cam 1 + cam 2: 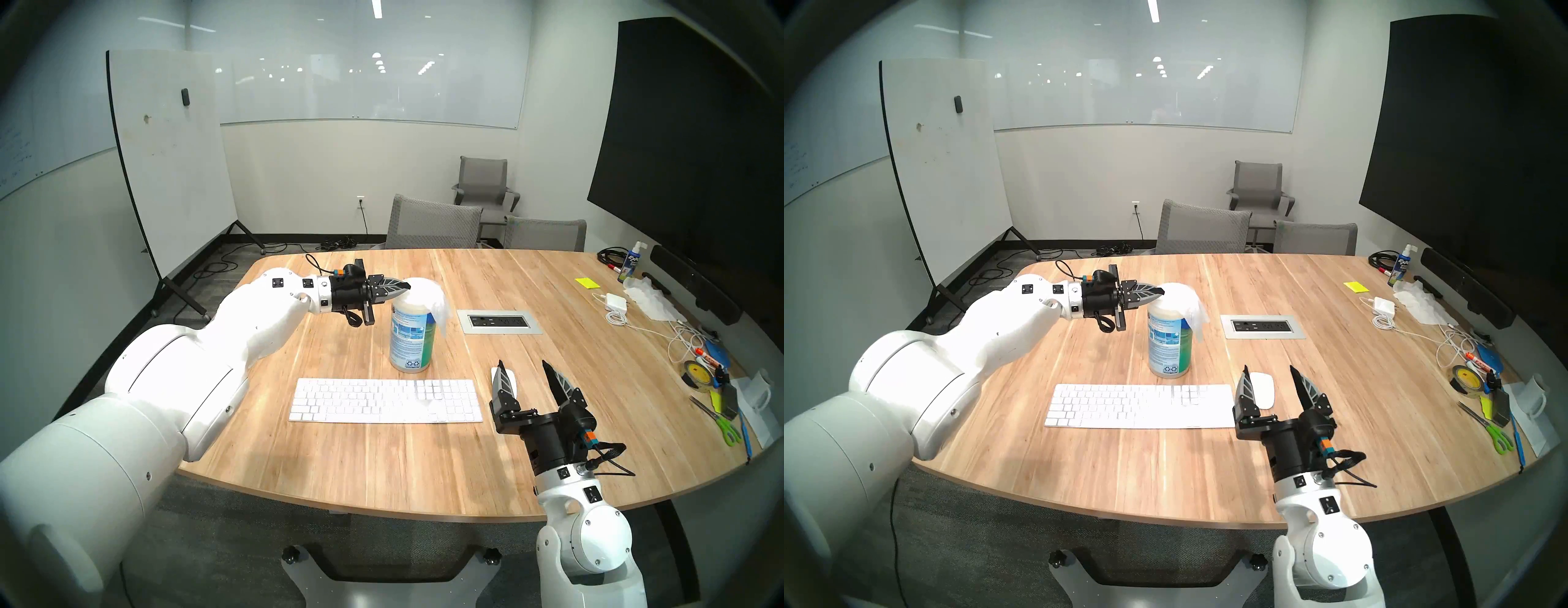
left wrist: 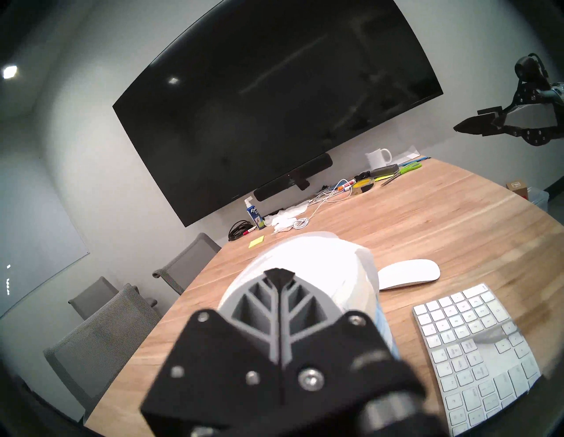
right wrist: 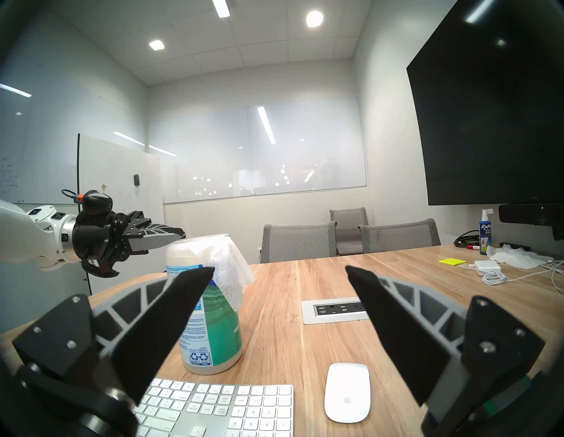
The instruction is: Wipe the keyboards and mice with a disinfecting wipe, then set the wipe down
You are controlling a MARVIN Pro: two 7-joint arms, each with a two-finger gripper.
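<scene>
The white keyboard (image 1: 386, 399) (image 1: 1140, 405) (image 2: 476, 351) (image 3: 219, 406) lies flat near the table's front edge. The white mouse (image 1: 511, 380) (image 1: 1263, 388) (image 2: 409, 273) (image 3: 347, 392) sits just right of it. Behind the keyboard stands the wipes canister (image 1: 410, 339) (image 3: 210, 329). A white wipe (image 1: 437, 305) (image 1: 1195, 310) (image 3: 232, 268) drapes over its top and down its right side. My left gripper (image 1: 408, 286) (image 1: 1163, 291) (image 2: 279, 273) (image 3: 182, 235) is shut, tips at the canister top's left rim. No wipe shows between its fingers. My right gripper (image 1: 522, 363) (image 1: 1269, 367) (image 3: 279, 269) hangs open above the mouse.
A power outlet plate (image 1: 499, 321) is set into the table right of the canister. Along the right edge lie a power adapter with cable (image 1: 617, 302), a tissue pile (image 1: 649, 301), a spray bottle (image 1: 631, 265), tape, scissors (image 1: 725, 424) and a mug (image 1: 759, 390). Grey chairs (image 1: 432, 220) stand behind.
</scene>
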